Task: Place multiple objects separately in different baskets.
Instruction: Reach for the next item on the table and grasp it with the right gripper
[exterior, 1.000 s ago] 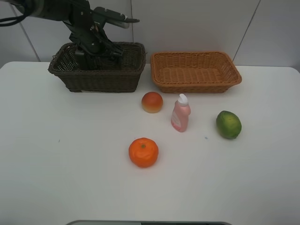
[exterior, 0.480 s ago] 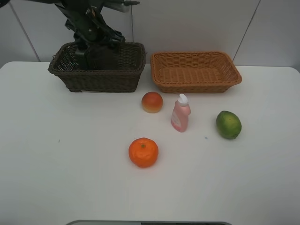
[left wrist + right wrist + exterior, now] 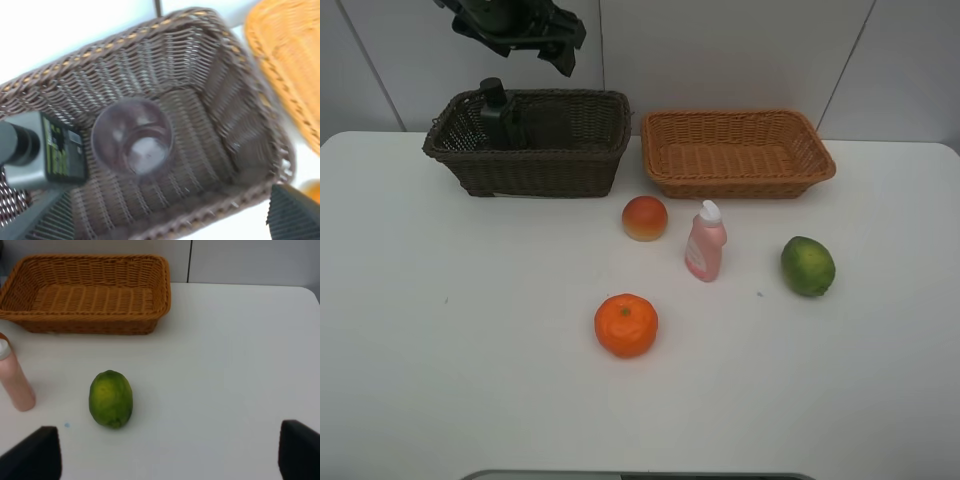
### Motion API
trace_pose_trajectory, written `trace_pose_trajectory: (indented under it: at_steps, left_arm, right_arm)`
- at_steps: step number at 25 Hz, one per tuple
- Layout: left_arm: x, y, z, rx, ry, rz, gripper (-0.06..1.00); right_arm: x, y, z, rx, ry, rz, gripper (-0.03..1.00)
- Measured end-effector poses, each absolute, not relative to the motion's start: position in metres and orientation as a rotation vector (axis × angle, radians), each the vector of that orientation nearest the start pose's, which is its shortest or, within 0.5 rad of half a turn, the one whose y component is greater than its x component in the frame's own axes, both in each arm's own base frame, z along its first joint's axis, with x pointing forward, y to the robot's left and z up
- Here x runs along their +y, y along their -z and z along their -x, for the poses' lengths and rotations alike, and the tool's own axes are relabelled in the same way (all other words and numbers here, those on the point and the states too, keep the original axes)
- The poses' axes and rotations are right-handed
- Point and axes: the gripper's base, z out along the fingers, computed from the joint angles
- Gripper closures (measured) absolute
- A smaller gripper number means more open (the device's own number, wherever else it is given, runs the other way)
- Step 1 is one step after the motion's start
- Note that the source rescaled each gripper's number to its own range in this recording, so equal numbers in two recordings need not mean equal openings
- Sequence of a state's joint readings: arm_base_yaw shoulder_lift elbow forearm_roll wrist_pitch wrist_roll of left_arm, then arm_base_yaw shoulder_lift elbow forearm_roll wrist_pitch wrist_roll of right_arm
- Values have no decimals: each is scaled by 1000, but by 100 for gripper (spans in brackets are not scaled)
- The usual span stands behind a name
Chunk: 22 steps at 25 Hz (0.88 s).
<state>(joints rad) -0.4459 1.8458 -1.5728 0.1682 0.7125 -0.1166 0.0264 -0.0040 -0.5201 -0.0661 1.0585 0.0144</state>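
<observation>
Deep dark brown wicker basket (image 3: 552, 172) holding dark green-black bottle (image 3: 500, 116) beside translucent purple-brown cup (image 3: 133, 141), left fingers (image 3: 294, 216) spread above, right fingers (image 3: 31, 456) spread.

My high camera looks down from the near side over the whole surface (image 3: 470, 390), facing the far wall (image 3: 740, 50). My left wrist camera hangs close above the dark brown basket (image 3: 550, 170) at far left, aimed down at a slant, so the cup (image 3: 133, 141) and dark bottle (image 3: 45, 152) inside fill its view. My right wrist camera sits over the right side, tilted toward the far edge, past my fingers (image 3: 32, 455) to the lime (image 3: 111, 398) and pink bottle (image 3: 15, 382). All three views share the orange-tan basket (image 3: 740, 180).
</observation>
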Motion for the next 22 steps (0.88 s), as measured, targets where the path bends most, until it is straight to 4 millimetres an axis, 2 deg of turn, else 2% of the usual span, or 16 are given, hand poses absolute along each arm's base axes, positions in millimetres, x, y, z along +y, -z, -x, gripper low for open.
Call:
trace_pose_trajectory:
  at_steps: [6, 14, 18, 22]
  left_arm:
    - [-181, -297, -350, 2460, 64, -580, -5]
    - [-215, -293, -315, 2475, 53, -990, -5]
    - [-222, -291, -303, 2526, 67, -1044, -5]
    - [-213, -290, -293, 2616, 46, -986, -5]
  right_arm:
    - [-5, -283, 8, 2017, 53, 8, 11]
    - [-5, -283, 8, 2017, 53, 8, 11]
    - [-5, -283, 8, 2017, 53, 8, 11]
    - [-5, -283, 8, 2017, 53, 8, 11]
